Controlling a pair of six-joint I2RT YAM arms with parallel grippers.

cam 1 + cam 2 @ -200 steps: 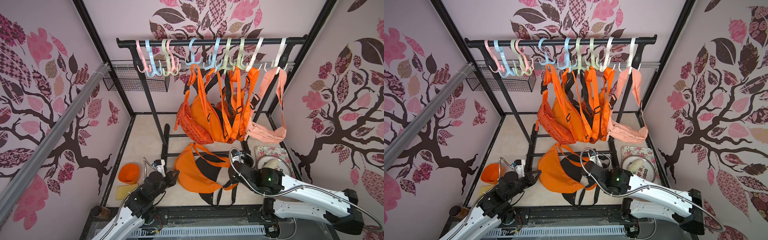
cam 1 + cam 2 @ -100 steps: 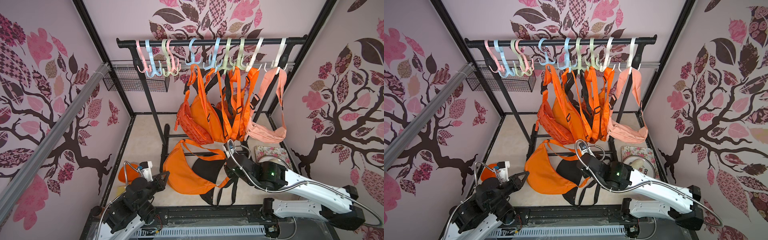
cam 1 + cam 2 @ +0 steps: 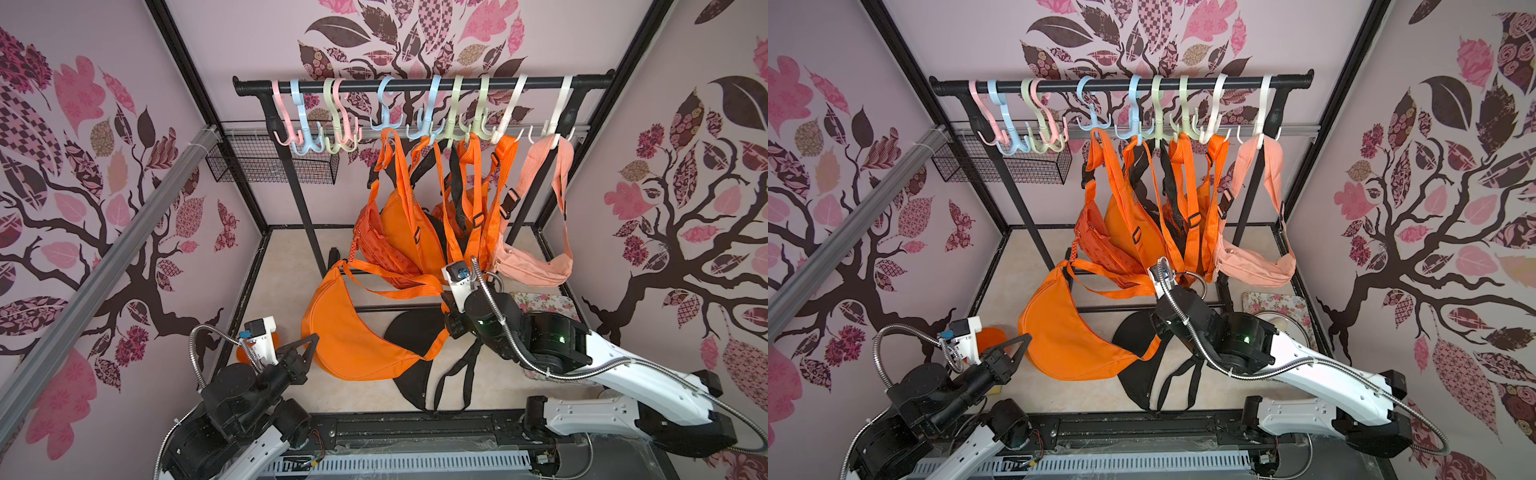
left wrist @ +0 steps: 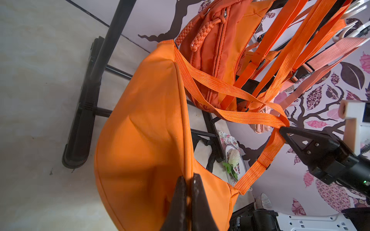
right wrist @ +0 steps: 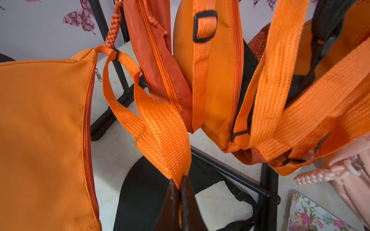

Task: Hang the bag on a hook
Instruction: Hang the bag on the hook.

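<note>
Now, rail (image 3: 415, 85): empty hooks (image 3: 305, 139) at its left end; aim there.
Orange bag (image 3: 353, 332): hangs slack well below rail.
Strap (image 5: 164, 136): pinched in right gripper (image 5: 180, 179); raise your loop over a prong.
Left gripper (image 4: 188, 176): pressed together at bag seam; steady it.

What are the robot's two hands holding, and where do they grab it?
Both hold the orange bag. The right gripper pinches its strap; the left gripper seems to pinch the edge of its body.
</note>
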